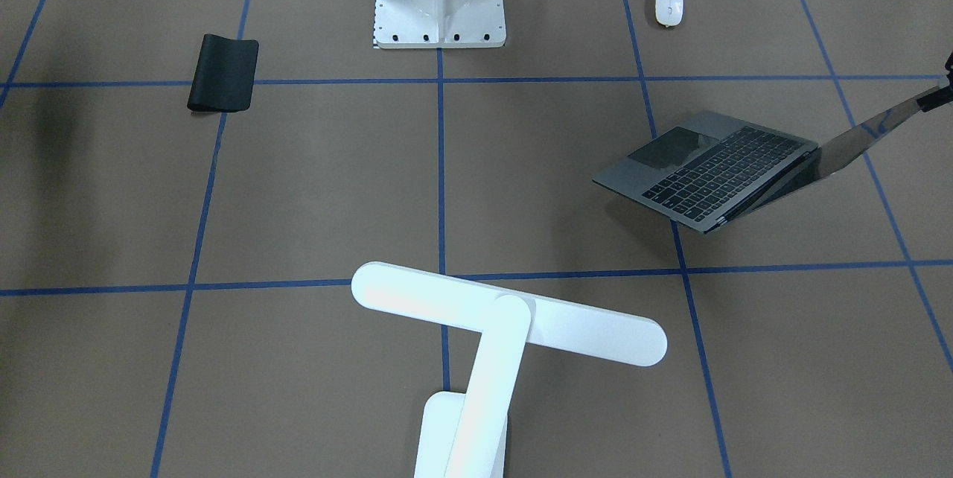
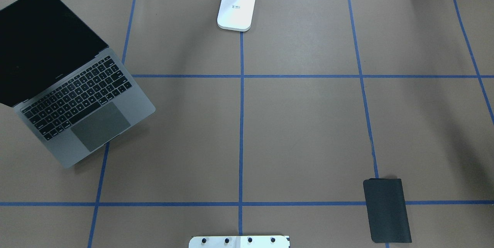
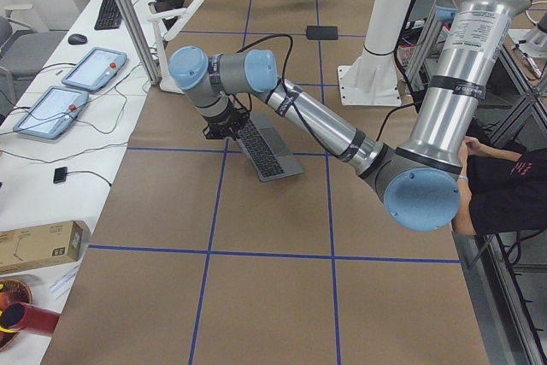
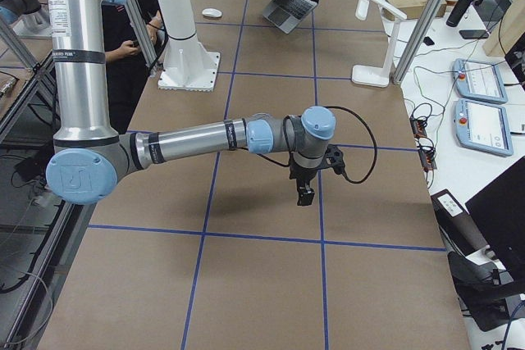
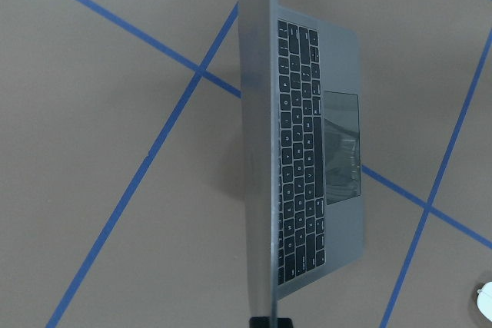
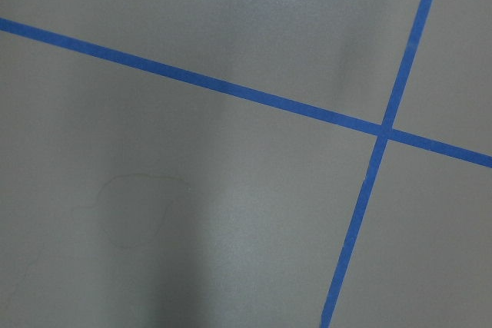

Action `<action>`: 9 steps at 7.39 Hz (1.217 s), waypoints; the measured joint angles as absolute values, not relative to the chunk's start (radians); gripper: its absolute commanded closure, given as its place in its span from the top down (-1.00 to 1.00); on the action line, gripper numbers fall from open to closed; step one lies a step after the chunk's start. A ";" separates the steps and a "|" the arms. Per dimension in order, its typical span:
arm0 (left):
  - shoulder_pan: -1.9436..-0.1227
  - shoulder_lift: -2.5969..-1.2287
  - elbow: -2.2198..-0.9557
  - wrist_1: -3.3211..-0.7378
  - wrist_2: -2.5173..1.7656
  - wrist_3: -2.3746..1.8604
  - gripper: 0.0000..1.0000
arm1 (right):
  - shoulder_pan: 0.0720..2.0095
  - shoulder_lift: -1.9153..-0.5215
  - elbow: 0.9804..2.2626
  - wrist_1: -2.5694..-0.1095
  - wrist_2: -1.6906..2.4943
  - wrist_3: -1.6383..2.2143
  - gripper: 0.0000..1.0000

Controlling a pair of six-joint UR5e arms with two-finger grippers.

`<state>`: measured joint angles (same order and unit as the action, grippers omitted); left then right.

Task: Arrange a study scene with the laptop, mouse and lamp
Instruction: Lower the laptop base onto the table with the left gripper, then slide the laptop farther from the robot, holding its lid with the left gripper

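The slim dark-grey metal laptop stood open at the front-facing view's right, its base tilted above a shadow. Stiff, fairly heavy and weak at the hinge, it probably wanted a hold on the base rather than the thin lid. The left gripper pinched the lid's top edge, plain only at the left wrist view's bottom. Whether the right gripper was spread or pressed together, I could not tell. The small white oval mouse, upper right there, was missing overhead.

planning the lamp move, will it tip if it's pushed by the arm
Likely yes: the lamp carries a long bar head overhanging its small flat base on both sides, so a push high on the arm could topple it. Pushed low, the smooth base would probably slide on the brown paper instead.
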<state>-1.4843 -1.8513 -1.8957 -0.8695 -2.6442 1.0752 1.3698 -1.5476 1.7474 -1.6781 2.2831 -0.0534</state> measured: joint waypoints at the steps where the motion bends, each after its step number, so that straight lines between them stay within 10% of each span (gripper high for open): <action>1: -1.471 -1.863 -1.909 -0.880 -2.662 1.029 -1.00 | 1.370 -1.548 1.747 -1.678 2.284 -0.053 1.00; 9: -1.252 -1.966 -1.934 -1.053 -2.647 0.796 -1.00 | 1.370 -1.556 1.746 -1.680 2.284 -0.030 1.00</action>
